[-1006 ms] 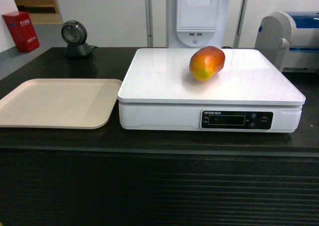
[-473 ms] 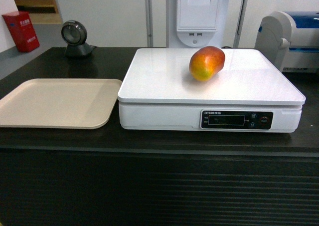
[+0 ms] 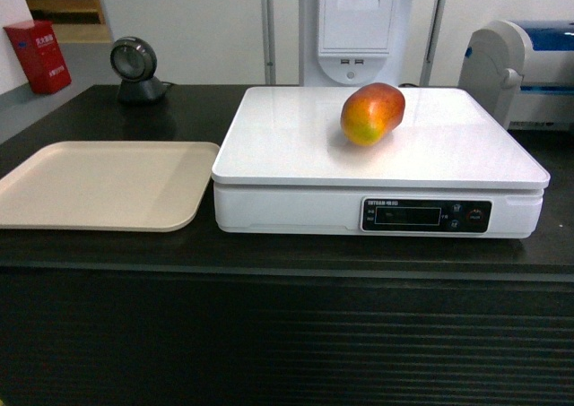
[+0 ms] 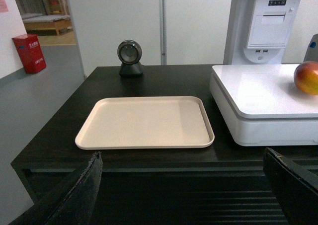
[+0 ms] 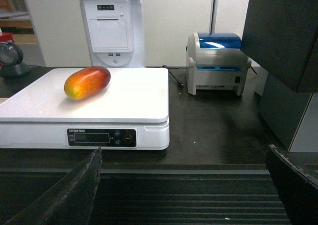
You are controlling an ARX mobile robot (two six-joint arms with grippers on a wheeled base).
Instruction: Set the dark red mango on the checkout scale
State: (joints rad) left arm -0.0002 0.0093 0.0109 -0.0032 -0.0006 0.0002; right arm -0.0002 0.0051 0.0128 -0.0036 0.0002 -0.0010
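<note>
The red-orange mango (image 3: 372, 113) lies on its side on the white platform of the scale (image 3: 296, 146), toward the back; it also shows as the mango (image 5: 87, 82) on the scale (image 5: 139, 96) and as the mango (image 4: 307, 77) at the right edge. The scale stands on the black checkout (image 3: 269, 263) counter. My left gripper (image 4: 181, 158) hangs open in front of the ribbed counter front, below the tray, holding nothing. My right gripper (image 5: 184, 155) is open too, in front of the counter, right of the scale's display. Neither gripper shows in the head view.
A beige tray (image 3: 99, 184) lies left of the scale. A round barcode scanner (image 3: 134, 65) stands at the back left, a white receipt terminal (image 3: 356, 25) behind the scale, a blue-topped label printer (image 5: 218, 61) to its right. A dark cabinet (image 5: 285, 61) rises at far right.
</note>
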